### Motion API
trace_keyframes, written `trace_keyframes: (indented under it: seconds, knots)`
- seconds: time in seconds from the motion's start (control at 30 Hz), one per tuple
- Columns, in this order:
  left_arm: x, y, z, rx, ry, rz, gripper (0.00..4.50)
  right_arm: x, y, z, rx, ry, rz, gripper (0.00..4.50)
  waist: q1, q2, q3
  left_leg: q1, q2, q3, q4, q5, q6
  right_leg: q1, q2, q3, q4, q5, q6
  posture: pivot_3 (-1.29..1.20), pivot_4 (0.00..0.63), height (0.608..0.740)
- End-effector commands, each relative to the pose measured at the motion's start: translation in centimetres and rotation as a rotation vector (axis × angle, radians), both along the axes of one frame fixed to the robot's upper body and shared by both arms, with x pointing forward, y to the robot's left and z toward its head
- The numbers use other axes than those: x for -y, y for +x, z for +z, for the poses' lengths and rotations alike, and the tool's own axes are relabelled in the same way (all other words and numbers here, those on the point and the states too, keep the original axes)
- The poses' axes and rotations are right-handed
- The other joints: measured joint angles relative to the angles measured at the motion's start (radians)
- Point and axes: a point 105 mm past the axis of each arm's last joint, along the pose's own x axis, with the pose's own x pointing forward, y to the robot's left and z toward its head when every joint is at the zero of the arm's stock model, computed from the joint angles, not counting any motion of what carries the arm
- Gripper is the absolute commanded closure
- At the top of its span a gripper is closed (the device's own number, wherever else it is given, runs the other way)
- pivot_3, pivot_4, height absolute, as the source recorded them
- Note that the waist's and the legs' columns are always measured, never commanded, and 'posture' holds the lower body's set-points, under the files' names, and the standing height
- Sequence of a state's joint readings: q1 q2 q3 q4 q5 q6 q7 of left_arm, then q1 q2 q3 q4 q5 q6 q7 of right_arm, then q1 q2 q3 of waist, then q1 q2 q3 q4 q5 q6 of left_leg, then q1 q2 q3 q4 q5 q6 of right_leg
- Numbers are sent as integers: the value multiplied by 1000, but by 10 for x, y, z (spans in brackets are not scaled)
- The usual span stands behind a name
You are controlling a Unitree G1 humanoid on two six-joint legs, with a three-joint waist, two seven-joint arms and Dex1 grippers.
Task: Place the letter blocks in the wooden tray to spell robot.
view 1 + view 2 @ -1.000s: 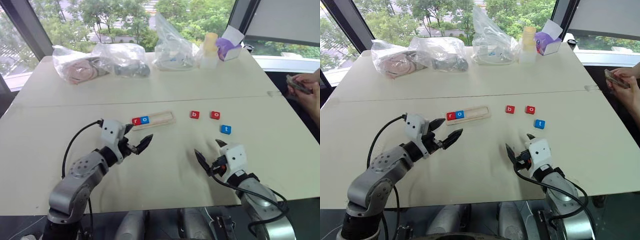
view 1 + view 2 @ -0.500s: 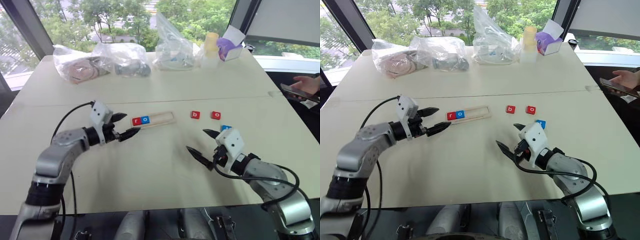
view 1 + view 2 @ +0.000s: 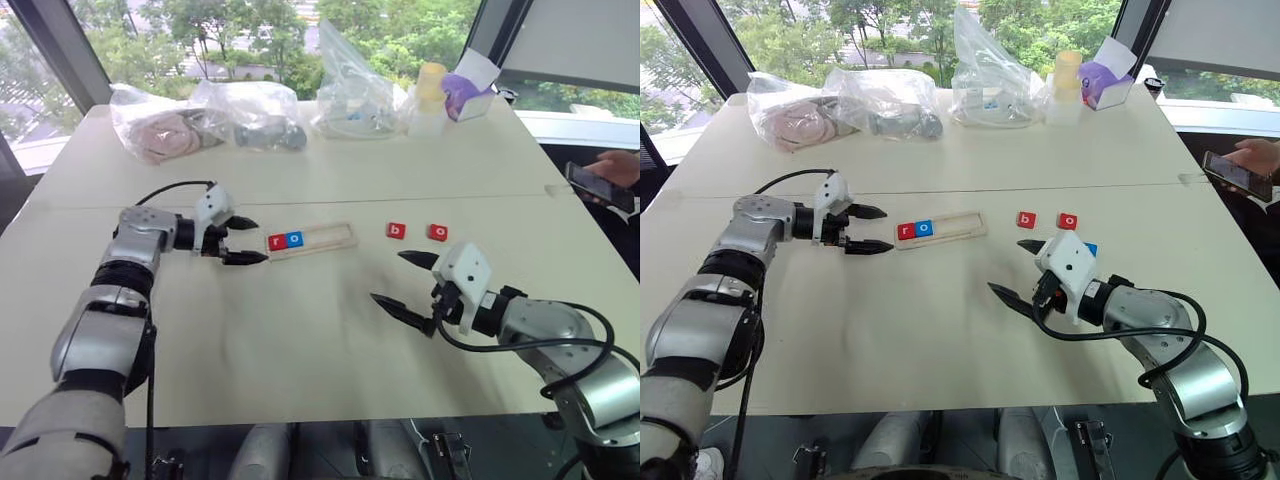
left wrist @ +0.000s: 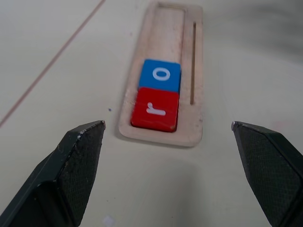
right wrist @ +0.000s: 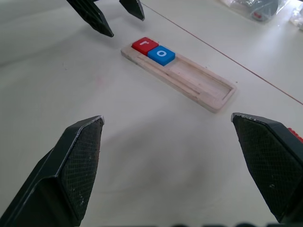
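Item one, the tray [image 3: 310,239]: we find it lying flat on the table [image 3: 300,330], long axis running left to right, near the table's middle. Its left end holds a red r block [image 3: 276,241] and, touching it on the right, a blue o block [image 3: 294,239]; the rest of the slot is bare wood.

Item two, loose blocks: a red b block [image 3: 396,231] and a red o block [image 3: 438,232] lie on the table to the right of the tray, apart from each other. In the right eye view we catch a sliver of the blue block [image 3: 1092,249] just behind the right wrist housing; its letter is hidden.

Item three, left gripper [image 3: 240,241]: arm stretched forward, fingers pointing right toward the tray's left end, spread wide and empty, just short of the tray. The left wrist view adds what the head views cannot: a thin groove along one side of the tray floor, and both letters read clearly.

Item four, right gripper [image 3: 403,281]: held above the table, nearer than the loose blocks, pointing left, fingers spread wide, nothing between them. Its wrist view shows the whole tray and the left gripper's fingertips [image 5: 97,19] beyond it.

Item five, far edge: plastic bags [image 3: 240,115]. At the right, a person's hand holds a phone [image 3: 604,187].
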State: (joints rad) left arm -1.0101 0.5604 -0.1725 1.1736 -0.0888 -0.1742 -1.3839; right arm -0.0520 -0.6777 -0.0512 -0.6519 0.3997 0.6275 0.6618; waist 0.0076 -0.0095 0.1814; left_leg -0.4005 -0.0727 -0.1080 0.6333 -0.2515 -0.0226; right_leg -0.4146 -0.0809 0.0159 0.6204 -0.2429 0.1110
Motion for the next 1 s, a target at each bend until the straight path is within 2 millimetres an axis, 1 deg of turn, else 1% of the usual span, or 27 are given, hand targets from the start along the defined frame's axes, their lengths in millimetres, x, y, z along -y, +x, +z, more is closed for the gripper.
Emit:
trace_keyframes:
  seconds: [0.03, 0.1, 0.33, 0.47, 0.7, 1.0]
  knots:
    - [5, 5, 10, 53, 22, -23, 0, -4, -8, 11, 48, -4, 14, 33, 0, 0, 0, -3, 0, 0, 2, 0, 0, -3, 0, 0, 2, 0, 0, 0, 150, 740]
    - [7, 6, 9, 64, 30, -25, 0, -3, -10, 11, 46, -5, 7, 33, 0, -1, 0, -9, -1, 0, 8, 0, 0, -9, 0, 0, 8, 0, 0, 0, 150, 740]
    - [13, 11, 4, 93, 54, -7, 0, -4, -14, 12, 44, -5, -4, 33, -3, -2, 1, -9, 0, 0, 15, 0, 0, -8, 1, 0, 12, 0, 1, 0, 150, 740]
    - [15, 14, 4, 123, 54, 11, 0, -6, -15, 13, 47, -5, -4, 33, -2, -2, 1, -9, 0, 0, 15, 0, 0, -8, 1, 0, 12, 1, 1, 0, 150, 740]
    - [14, 20, 14, 160, 39, 48, 0, -8, -15, 13, 46, -4, -4, 33, -2, -2, 1, -9, -1, 0, 15, 0, 0, -8, 1, 0, 13, 1, 2, 0, 150, 740]
    - [21, 21, 8, 130, 42, 54, 0, -9, -15, 13, 45, -11, -6, 33, -3, -2, 1, -8, -1, 0, 16, 0, 0, -8, 1, 0, 14, 1, 2, 0, 150, 740]
